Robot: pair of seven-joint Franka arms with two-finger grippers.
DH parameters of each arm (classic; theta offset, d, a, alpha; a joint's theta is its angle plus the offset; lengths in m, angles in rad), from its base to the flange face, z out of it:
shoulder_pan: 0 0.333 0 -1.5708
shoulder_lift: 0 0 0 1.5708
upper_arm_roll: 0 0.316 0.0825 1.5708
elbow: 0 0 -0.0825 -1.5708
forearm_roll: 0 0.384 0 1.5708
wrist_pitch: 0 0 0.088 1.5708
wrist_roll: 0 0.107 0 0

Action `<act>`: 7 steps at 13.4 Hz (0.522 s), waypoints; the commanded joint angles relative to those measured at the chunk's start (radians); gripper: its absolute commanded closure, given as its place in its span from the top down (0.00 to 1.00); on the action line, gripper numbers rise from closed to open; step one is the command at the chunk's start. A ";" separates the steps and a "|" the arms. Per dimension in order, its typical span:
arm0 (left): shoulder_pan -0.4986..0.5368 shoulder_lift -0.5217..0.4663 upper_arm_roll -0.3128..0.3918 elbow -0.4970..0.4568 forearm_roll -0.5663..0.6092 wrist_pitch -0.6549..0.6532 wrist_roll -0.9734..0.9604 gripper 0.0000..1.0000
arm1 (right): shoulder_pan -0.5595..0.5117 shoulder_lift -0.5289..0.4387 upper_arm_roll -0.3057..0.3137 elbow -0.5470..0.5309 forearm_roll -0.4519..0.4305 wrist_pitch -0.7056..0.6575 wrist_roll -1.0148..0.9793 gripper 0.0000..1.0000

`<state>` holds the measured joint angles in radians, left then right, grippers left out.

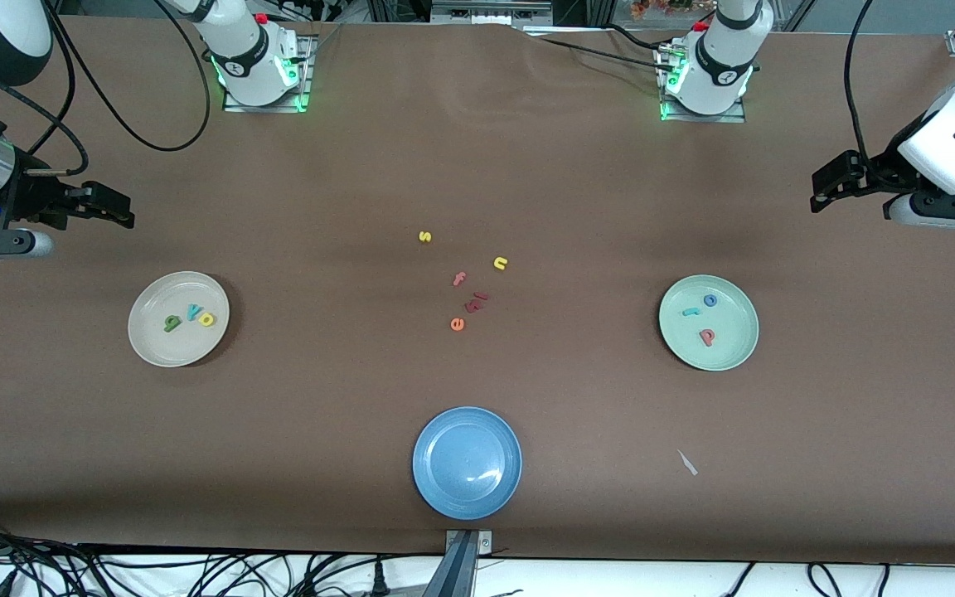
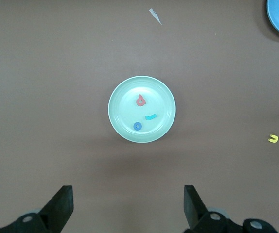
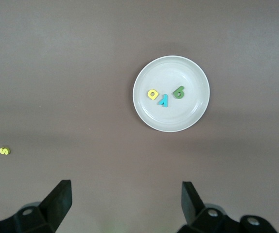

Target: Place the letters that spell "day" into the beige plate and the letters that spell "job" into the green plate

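The beige plate (image 1: 178, 319) lies toward the right arm's end of the table and holds three letters in a row: a green g (image 1: 172, 323), a teal y (image 1: 193, 313) and a yellow a (image 1: 207, 319), close together and flat on the plate; the right gripper (image 1: 109, 207) hangs in the air near that end of the table, over bare tabletop well apart from the plate, its fingers spread and nothing between them; in the right wrist view the plate (image 3: 171, 93) sits apart from the open fingers (image 3: 59, 201). The green plate (image 1: 708, 322) lies toward the left arm's end and holds a blue o (image 1: 710, 300), a teal j (image 1: 691, 312) and a pink b (image 1: 707, 336), the b nearest the front camera; the left gripper (image 1: 832, 186) hangs over bare table near that end, well apart from the plate, fingers spread and empty. Between the two plates lie loose letters: a yellow s (image 1: 424, 236), a yellow n (image 1: 501, 263), a pink f (image 1: 459, 279), two dark red pieces (image 1: 476, 302) and an orange e (image 1: 457, 324); a blue plate (image 1: 467, 462) sits nearest the front camera, empty; a small pale scrap (image 1: 687, 463) lies beside it toward the left arm's end.
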<state>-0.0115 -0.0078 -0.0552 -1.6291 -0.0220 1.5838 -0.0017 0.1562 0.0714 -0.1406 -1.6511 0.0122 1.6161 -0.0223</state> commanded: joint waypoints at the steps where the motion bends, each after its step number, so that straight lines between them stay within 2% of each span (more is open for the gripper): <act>1: -0.007 -0.004 0.015 0.005 -0.013 -0.027 0.022 1.00 | -0.012 -0.002 0.012 -0.001 -0.011 0.005 -0.004 1.00; 4: -0.007 0.002 0.017 0.006 -0.009 -0.039 0.020 1.00 | -0.012 -0.002 0.012 -0.001 -0.011 0.005 -0.002 1.00; 7: -0.015 0.003 0.008 0.020 0.082 -0.031 0.029 1.00 | -0.012 -0.002 0.012 -0.001 -0.011 0.005 -0.004 1.00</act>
<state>-0.0118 -0.0052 -0.0513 -1.6288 0.0108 1.5612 0.0017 0.1562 0.0714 -0.1406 -1.6511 0.0122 1.6162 -0.0223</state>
